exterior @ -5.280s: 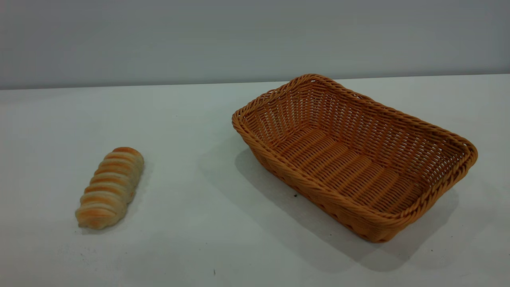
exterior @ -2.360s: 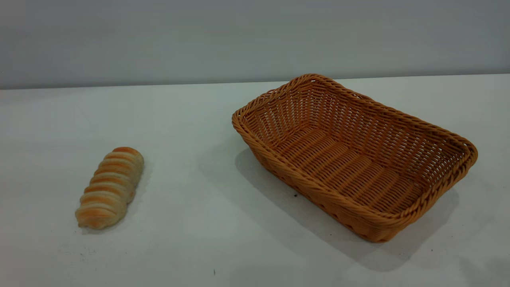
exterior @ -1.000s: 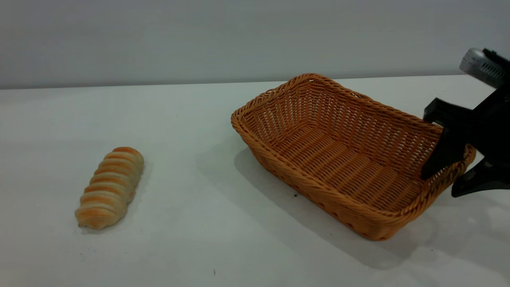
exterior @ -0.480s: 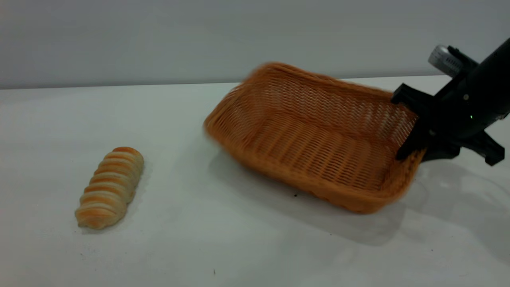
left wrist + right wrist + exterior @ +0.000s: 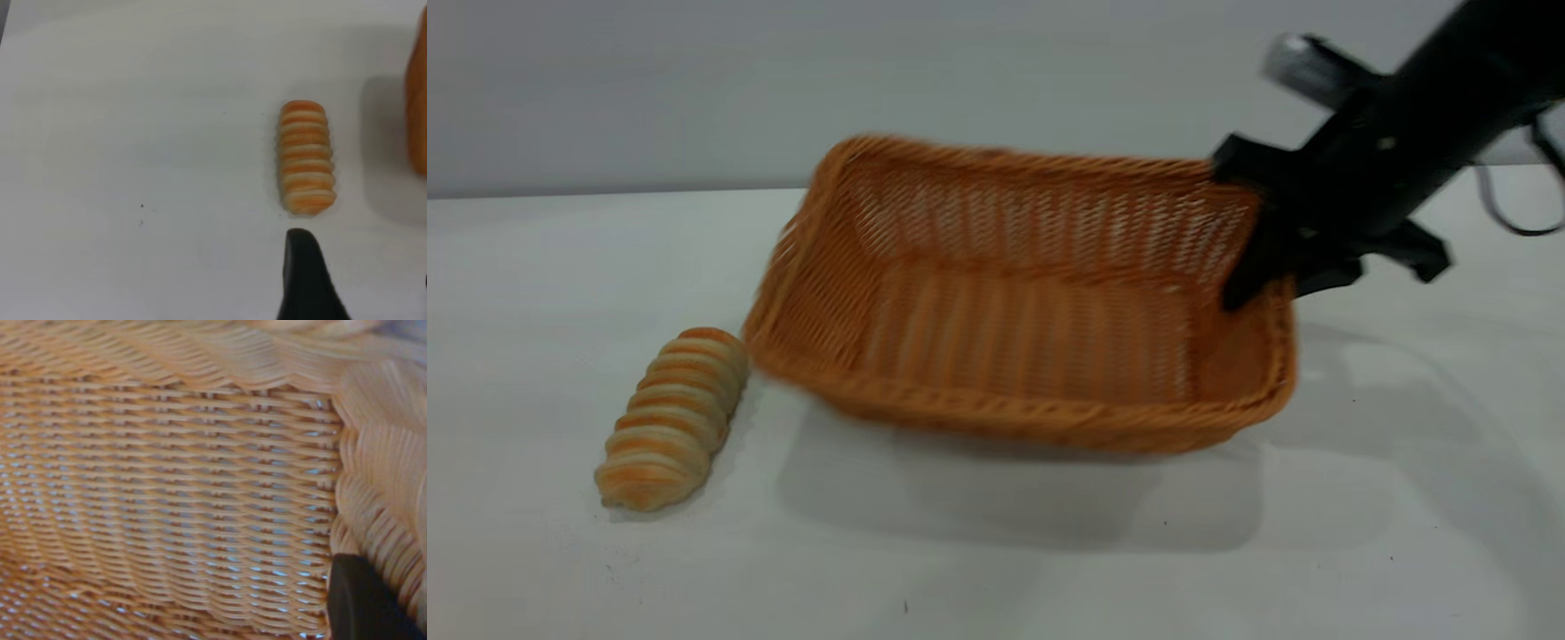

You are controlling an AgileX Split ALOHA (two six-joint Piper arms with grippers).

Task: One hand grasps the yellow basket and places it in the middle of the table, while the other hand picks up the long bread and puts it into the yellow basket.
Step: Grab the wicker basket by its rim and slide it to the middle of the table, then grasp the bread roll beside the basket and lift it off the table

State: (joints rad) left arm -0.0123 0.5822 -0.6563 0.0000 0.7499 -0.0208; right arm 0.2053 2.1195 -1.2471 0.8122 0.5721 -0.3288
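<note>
My right gripper (image 5: 1267,283) is clamped on the right end wall of the yellow basket (image 5: 996,418), one finger inside, one outside, arm slanting up toward the far right corner. My left gripper hovers above the desk's left side.

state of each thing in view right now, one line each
yellow basket: empty, held by its right end wall, near the bread
long bread: lying flat on the table, ungrasped
right gripper: shut on the basket wall
left gripper: one finger visible, short of the bread
table: bears the bread
</note>
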